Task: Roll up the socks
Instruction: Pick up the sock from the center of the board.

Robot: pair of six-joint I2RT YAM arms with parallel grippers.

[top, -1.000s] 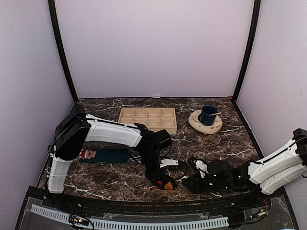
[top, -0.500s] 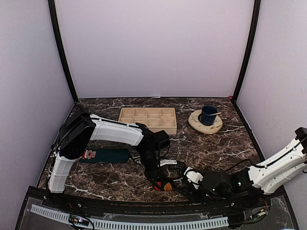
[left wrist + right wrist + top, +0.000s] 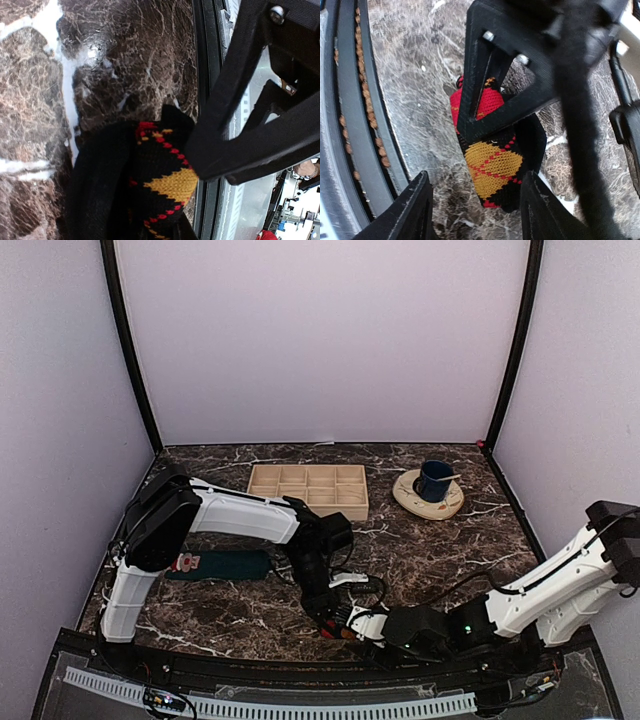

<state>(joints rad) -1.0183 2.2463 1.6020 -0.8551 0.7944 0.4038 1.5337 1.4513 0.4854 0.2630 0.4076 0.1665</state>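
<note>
Right now I'm mid-roll on the argyle sock (image 3: 492, 165): my left pincer (image 3: 335, 618) clamps its bundle at the near edge of the surface (image 3: 430, 540). My right pincer (image 3: 477, 205) gapes either side, gripping nothing; next it should close on the bundle. The Santa sock (image 3: 225, 564) lies at left.

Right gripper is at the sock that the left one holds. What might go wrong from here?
1. The right gripper, open, straddles the argyle sock close under the left gripper, which is clamped on it. Closing here may catch a left finger instead of fabric.
2. The sock lies beside the black rail at the near edge. If the left lets go before the right grips, it may flop open or slip over.
</note>
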